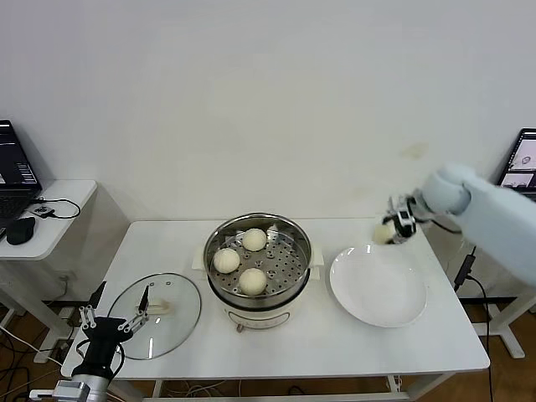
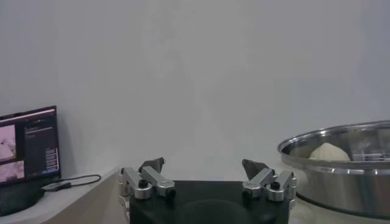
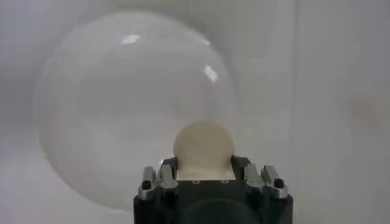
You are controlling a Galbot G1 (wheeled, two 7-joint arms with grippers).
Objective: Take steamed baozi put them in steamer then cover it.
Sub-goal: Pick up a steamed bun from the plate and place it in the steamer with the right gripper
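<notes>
The steel steamer (image 1: pixel 218 236) stands mid-table with three cream baozi on its perforated tray: one at the back (image 1: pixel 255 239), one at the left (image 1: pixel 226 260), one at the front (image 1: pixel 252 280). My right gripper (image 1: pixel 394 228) is shut on the fourth baozi (image 1: pixel 383 234) and holds it above the far right edge of the white plate (image 1: pixel 377 293); it also shows in the right wrist view (image 3: pixel 203 146). The glass cover (image 1: pixel 154 314) lies flat on the table left of the steamer. My left gripper (image 1: pixel 113 322) is open and empty at the table's front left corner, beside the cover.
A side table (image 1: pixel 63 205) with a laptop and mouse stands at the far left. A monitor (image 1: pixel 521 161) is at the right edge. The steamer rim (image 2: pixel 341 143) and one bun show in the left wrist view.
</notes>
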